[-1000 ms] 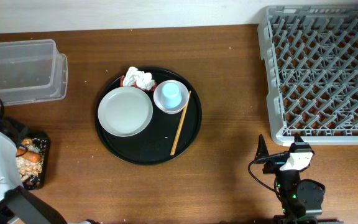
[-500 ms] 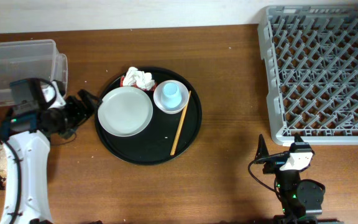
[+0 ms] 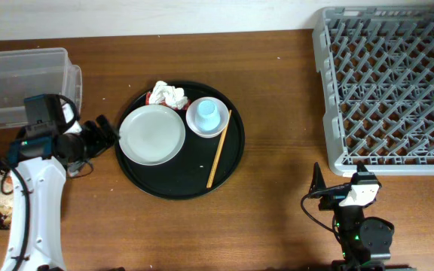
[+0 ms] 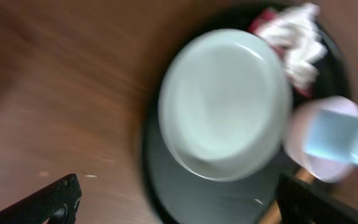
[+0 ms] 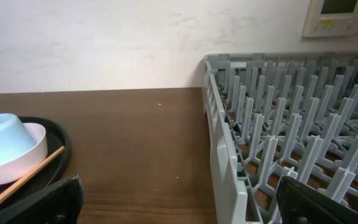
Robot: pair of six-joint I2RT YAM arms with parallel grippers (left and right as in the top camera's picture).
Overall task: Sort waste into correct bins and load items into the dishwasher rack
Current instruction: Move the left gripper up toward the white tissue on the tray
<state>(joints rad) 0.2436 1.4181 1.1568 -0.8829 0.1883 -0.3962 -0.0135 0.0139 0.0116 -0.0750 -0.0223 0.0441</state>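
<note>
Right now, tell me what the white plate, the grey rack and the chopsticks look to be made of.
The white plate has a smooth, even, faintly glossy face: likely ceramic, though melamine would look the same. The grey rack looks like matte moulded plastic, given its uniform lattice and pegs. The chopsticks are pale brown and dull: wood or bamboo.

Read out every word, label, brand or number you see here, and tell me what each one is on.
No text here can be read.
On the wall panel: marks too small to read.
On the red wrapper: blurred and partly covered, no print legible.
</note>
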